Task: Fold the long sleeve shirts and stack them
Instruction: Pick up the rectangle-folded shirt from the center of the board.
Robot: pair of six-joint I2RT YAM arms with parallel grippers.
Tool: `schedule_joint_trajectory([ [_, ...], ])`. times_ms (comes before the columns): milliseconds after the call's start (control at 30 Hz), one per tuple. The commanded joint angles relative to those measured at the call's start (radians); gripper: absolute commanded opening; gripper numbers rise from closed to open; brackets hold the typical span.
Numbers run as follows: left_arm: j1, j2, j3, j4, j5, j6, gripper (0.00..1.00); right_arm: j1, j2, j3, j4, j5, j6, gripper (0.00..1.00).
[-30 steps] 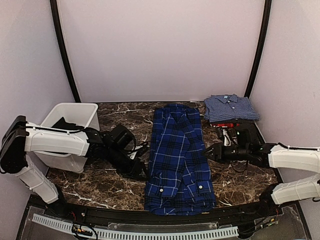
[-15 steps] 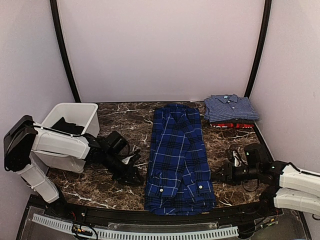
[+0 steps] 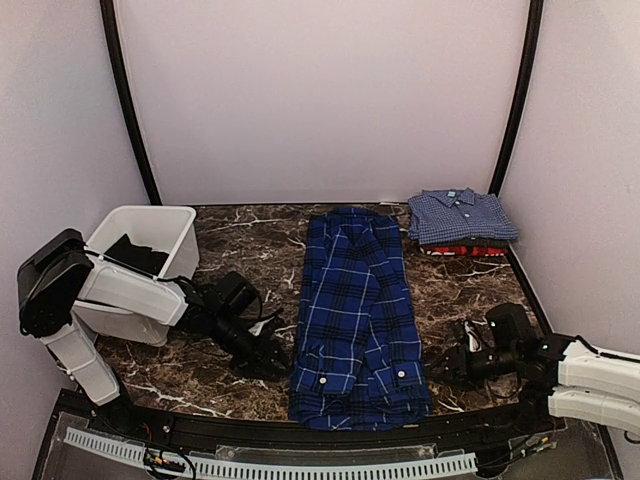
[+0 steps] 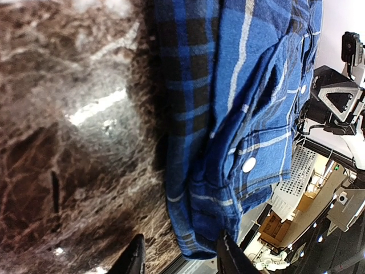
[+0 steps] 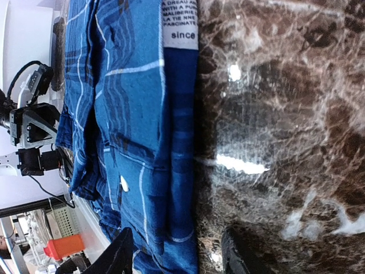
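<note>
A dark brown marble table point(image 3: 240, 225), glossy and veined in white, is spread under everything. Down its middle a large deep-blue plaid shirt point(image 3: 355, 310) of soft woven cloth, crossed by black and white lines, is laid folded into a long narrow strip, collar at the far end and cuffs at the near edge. At the left a white rectangular plastic bin point(image 3: 150, 215) is set, with something dark inside. At the far right corner a lighter blue fine-check shirt point(image 3: 460, 215) is folded square, collar up, on top of a folded red shirt point(image 3: 465, 250). The left gripper point(image 4: 181, 260) is held low beside the plaid strip's left edge, fingers spread, with the hem corner seen between them. The right gripper point(image 5: 178, 254) is held low at the strip's right edge, likewise spread. A white sewn label point(image 5: 180, 23) is shown on the plaid cloth; "since" can be read, the smaller lines above it not with certainty. A round white button point(image 4: 248, 165) is fixed on a cuff.
</note>
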Motion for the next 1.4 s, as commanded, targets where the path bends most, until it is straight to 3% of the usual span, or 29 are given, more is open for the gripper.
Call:
schedule_joint_trajectory([
  [0, -0.021, 0.013, -0.021, 0.054, 0.016, -0.04, 0.41, 0.036, -0.027, -0.045, 0.013, -0.019, 0.048, 0.49],
  [367, -0.059, 0.053, -0.02, 0.121, 0.012, -0.09, 0.4, 0.091, -0.001, -0.086, 0.099, 0.007, 0.112, 0.43],
  [867, -0.085, 0.096, -0.011, 0.166, 0.029, -0.147, 0.3, 0.104, 0.08, -0.1, 0.223, 0.004, 0.138, 0.34],
  [1367, -0.085, 0.087, -0.069, 0.283, 0.075, -0.238, 0.09, 0.221, 0.15, -0.112, 0.378, 0.069, 0.228, 0.23],
])
